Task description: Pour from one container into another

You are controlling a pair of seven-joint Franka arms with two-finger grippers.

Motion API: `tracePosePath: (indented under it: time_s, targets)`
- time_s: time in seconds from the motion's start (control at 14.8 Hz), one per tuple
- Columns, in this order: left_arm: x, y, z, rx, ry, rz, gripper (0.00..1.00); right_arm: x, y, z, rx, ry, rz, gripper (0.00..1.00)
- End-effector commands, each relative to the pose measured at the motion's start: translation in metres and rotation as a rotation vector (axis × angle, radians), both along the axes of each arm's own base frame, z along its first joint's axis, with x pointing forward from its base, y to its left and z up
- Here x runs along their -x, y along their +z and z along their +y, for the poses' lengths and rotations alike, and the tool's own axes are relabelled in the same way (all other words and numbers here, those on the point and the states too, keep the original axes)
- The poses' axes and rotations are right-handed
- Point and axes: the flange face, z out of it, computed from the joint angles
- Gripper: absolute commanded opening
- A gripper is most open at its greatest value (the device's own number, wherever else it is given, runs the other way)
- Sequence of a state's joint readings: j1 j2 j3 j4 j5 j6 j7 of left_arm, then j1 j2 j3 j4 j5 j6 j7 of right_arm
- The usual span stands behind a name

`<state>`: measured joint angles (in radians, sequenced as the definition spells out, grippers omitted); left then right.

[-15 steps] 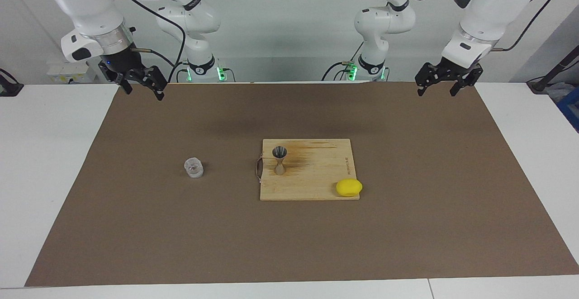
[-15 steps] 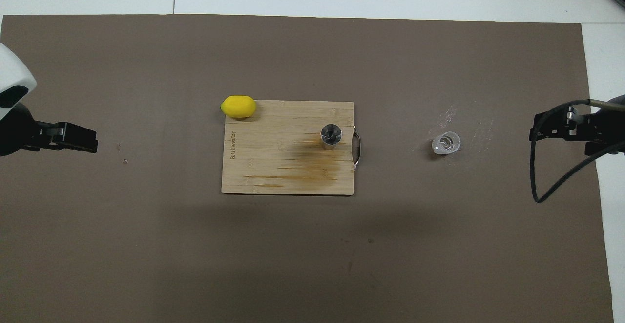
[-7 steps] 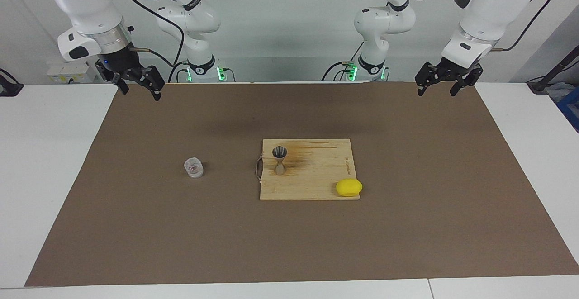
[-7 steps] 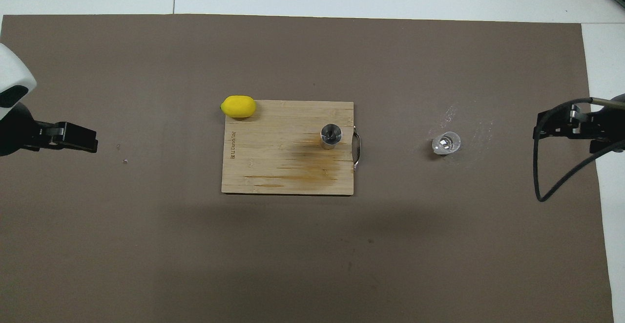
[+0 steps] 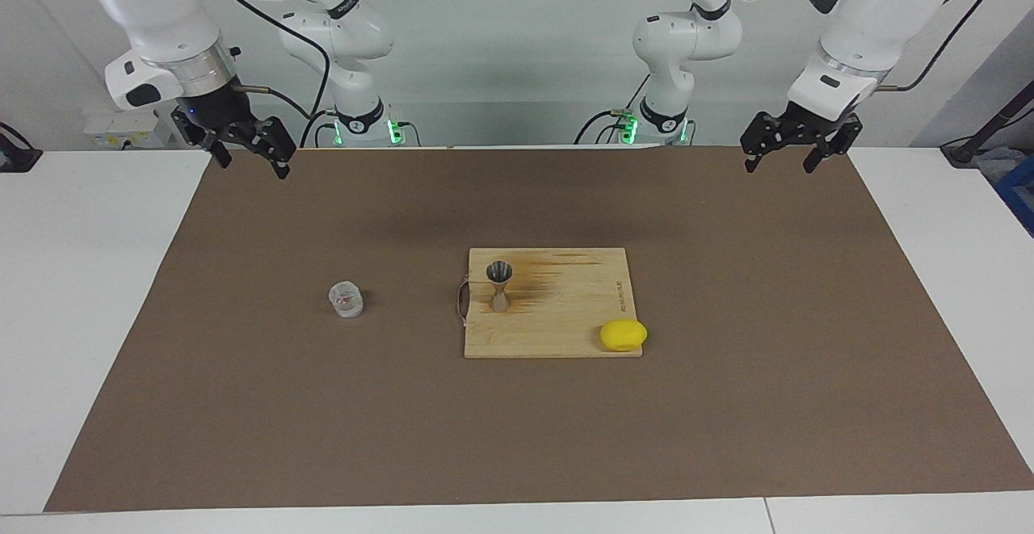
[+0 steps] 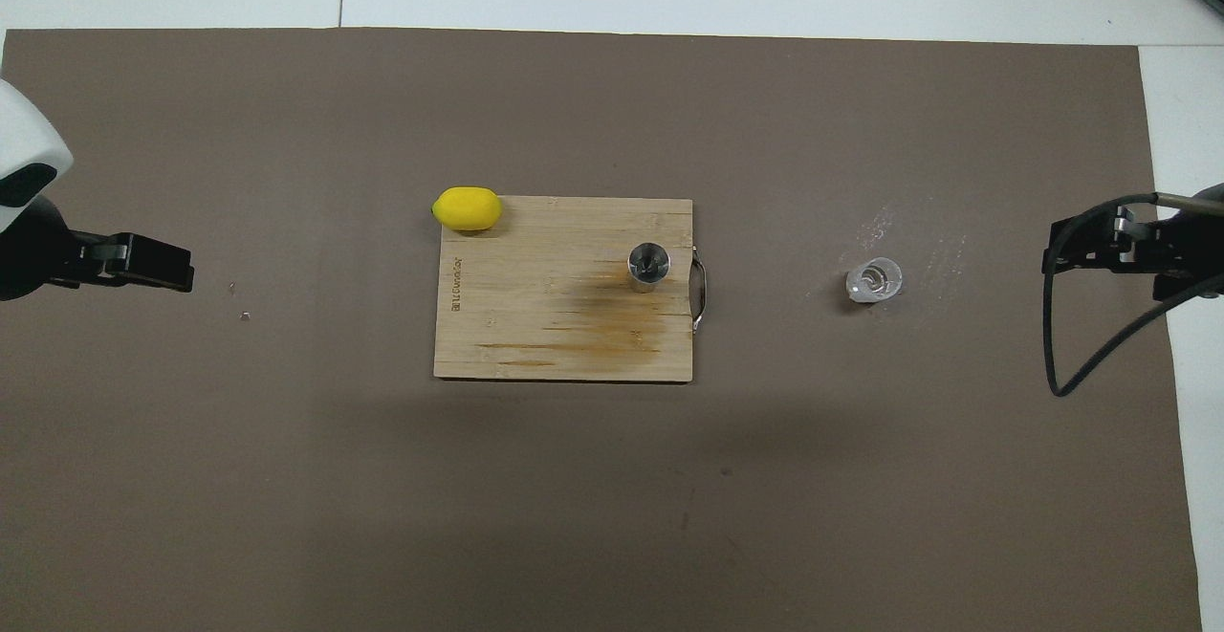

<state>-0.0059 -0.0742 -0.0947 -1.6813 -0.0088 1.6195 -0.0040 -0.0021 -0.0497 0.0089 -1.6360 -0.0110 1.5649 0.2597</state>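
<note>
Right gripper (image 5: 250, 156), black two-fingered, hangs over the brown mat (image 5: 242, 405) at the right arm's end of the table, fingers spread wide and holding nothing. Small clear ribbed cup (image 5: 346, 300) stands upright on the mat, toward the right arm's end, well apart from that gripper and beside the board's metal handle (image 5: 463, 301) with a gap between them. Rectangular bamboo cutting board (image 5: 557, 332), stained brown across its middle, lies flat at the centre of the mat. Slim silver-grey hourglass-shaped metal jigger (image 5: 499, 284) stands upright on the board, close to the handle edge. Yellow lemon (image 5: 623, 334) rests on the board's corner farthest from the robots, toward the left arm's end, overhanging the edge. Left gripper (image 5: 790, 158), black two-fingered, waits over the mat's edge at the left arm's end, fingers spread wide, empty, well apart from board and cup.
</note>
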Motion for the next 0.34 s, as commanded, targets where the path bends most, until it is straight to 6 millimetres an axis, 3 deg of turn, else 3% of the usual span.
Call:
tracePosePath:
  time_s: [0.0,0.27]
  targets:
    - [0.0006,0.0047,0.0027,-0.005,0.000,-0.039,1.00,0.0051,-0.0032,0.0009,0.004,0.042,0.025,1.00]
    - [-0.0002,0.0047,0.0029,0.028,0.008,-0.042,1.00,0.0054,-0.0036,0.0043,0.002,0.053,0.024,1.00]
